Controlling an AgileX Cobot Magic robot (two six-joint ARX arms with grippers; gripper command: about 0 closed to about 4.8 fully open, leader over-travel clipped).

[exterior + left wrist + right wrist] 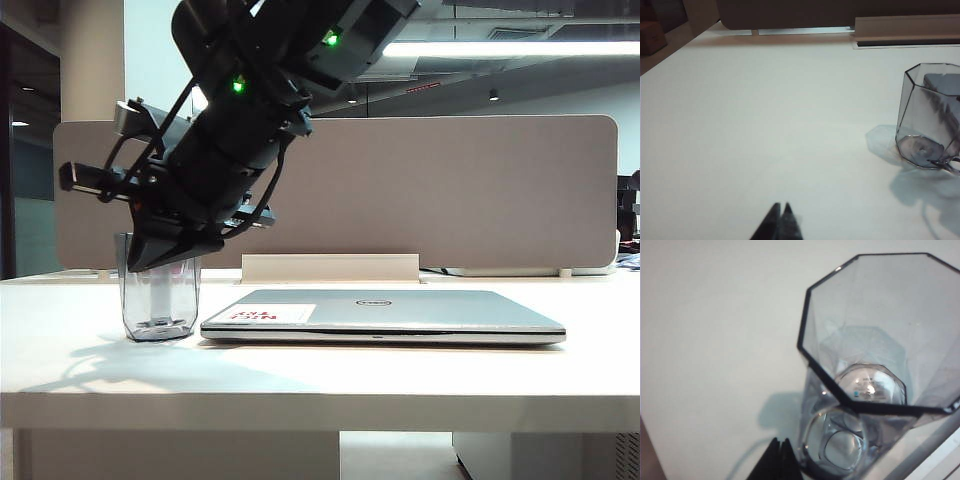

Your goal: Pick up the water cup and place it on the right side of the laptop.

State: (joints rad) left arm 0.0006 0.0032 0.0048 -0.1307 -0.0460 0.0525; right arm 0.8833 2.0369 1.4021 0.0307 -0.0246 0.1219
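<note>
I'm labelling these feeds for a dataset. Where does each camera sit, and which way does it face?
Exterior: low at table height, facing the water cup, laptop and right arm.
Left wrist: on the left arm, looking across the table; shut left gripper shows.
Right wrist: right above the cup; shut right gripper shows.
Shared: all see the cup.

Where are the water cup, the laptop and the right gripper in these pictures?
water cup (pixel 158 300): exterior view, on its clear lower wall.
laptop (pixel 400 306): exterior view, on the closed lid.
right gripper (pixel 780 460): right wrist view, on the shut dark fingertips beside the cup.
</note>
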